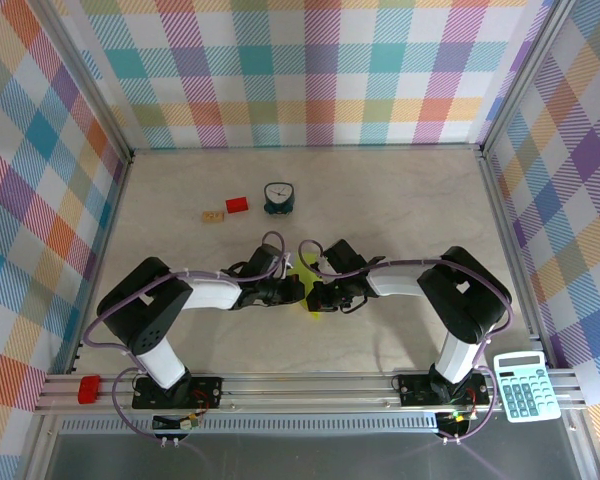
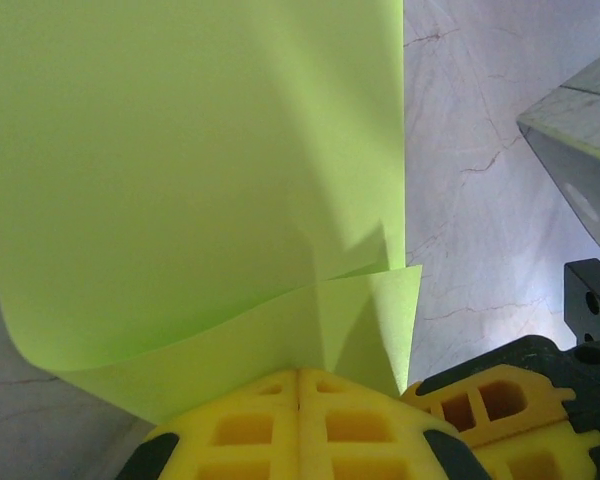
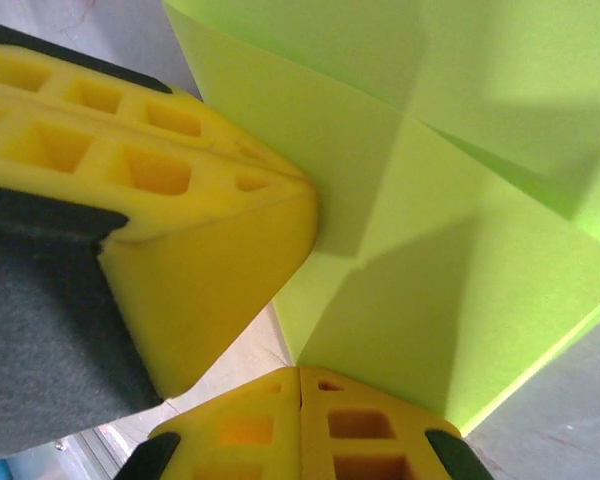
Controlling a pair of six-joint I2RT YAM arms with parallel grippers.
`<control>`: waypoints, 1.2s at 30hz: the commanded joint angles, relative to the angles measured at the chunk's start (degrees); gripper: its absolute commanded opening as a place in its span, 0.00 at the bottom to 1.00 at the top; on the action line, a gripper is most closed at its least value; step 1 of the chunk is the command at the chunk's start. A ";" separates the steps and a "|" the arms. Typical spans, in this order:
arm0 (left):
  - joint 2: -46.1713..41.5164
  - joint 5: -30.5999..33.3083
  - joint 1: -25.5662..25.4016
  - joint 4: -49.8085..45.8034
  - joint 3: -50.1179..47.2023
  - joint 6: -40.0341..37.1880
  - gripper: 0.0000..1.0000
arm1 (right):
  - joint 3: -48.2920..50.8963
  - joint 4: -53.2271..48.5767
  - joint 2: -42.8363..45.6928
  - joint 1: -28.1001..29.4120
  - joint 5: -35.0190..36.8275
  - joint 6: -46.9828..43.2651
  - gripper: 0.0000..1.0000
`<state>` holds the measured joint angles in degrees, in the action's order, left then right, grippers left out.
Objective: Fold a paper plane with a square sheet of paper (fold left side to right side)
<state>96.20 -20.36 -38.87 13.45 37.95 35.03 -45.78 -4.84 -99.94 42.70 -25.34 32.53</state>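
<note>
The square sheet of paper (image 1: 305, 272) is lime yellow-green and sits folded and creased between the two arms at the middle of the table. In the left wrist view the sheet of paper (image 2: 190, 180) curves up from my left gripper (image 2: 300, 373), whose yellow fingers are shut on its lower edge. In the right wrist view a creased corner of the paper (image 3: 450, 260) runs down into my right gripper (image 3: 300, 370), also shut on it. The two grippers (image 1: 298, 291) (image 1: 317, 295) meet almost tip to tip. The left gripper's fingers (image 3: 170, 170) sit close beside the right one.
A small red block (image 1: 237, 205), a tan block (image 1: 214, 215) and a teal clock (image 1: 278, 198) lie further back on the table. A calculator (image 1: 525, 386) rests on the front rail at the right. Checkered walls enclose three sides.
</note>
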 commanded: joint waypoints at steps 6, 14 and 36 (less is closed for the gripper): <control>5.17 2.29 8.98 -2.54 0.93 -3.45 0.00 | 3.36 -10.74 -2.83 0.00 7.59 -0.97 0.00; 5.67 3.76 14.74 -6.63 3.64 -8.40 0.00 | 3.15 -10.72 -2.56 0.02 7.27 -0.82 0.00; -7.66 -7.85 8.71 -2.69 -0.58 -5.31 0.00 | 1.39 -7.44 -2.17 -2.44 2.01 -0.49 0.00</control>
<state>86.89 -25.82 -28.12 8.47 38.52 28.10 -45.58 -4.58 -99.92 40.51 -26.85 32.53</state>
